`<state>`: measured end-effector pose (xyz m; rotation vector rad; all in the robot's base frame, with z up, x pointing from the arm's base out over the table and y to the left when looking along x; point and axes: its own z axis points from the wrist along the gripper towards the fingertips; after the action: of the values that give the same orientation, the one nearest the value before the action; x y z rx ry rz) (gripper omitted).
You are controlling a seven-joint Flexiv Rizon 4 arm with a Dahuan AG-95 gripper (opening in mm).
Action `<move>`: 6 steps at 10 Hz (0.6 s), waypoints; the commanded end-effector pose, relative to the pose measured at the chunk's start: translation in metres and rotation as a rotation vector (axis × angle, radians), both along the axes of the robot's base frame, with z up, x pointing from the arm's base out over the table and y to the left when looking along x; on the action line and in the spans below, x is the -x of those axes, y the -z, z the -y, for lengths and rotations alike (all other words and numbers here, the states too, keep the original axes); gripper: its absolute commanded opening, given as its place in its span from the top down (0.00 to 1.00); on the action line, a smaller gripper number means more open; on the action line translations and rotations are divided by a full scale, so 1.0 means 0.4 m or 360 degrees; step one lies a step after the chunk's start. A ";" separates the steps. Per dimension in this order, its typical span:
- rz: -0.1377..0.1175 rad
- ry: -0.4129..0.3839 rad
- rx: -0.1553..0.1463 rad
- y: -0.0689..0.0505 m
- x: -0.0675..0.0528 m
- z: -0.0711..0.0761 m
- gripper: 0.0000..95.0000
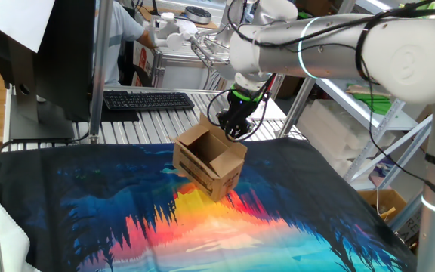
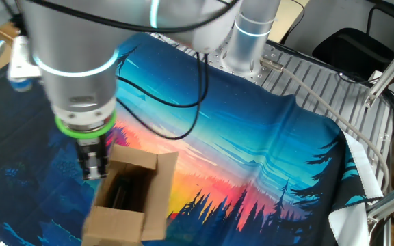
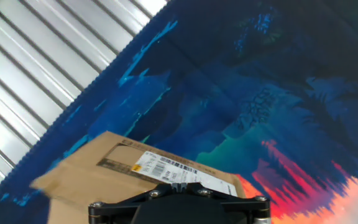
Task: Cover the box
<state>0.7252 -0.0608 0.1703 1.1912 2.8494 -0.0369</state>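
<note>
brown cardboard box (image 1: pixel 210 162) (flaps open), tilted

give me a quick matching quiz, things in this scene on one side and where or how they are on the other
Things:
1. small brown cardboard box
2. black two-finger gripper
3. black computer keyboard
4. blue and orange printed cloth

Places or states:
a. on the slatted metal behind the cloth
b. spread over the table
c. at one of the box's flaps
d. top flaps open

Pairs: 1-d, 2-c, 3-a, 4-b
</note>
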 end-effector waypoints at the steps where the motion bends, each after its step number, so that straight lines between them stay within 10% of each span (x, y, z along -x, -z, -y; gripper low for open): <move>1: -0.0065 -0.0027 -0.0019 -0.036 -0.041 0.021 1.00; 6: -0.0087 -0.0027 -0.0059 -0.060 -0.059 0.034 1.00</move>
<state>0.7537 -0.0747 0.1942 1.1952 2.9282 -0.0169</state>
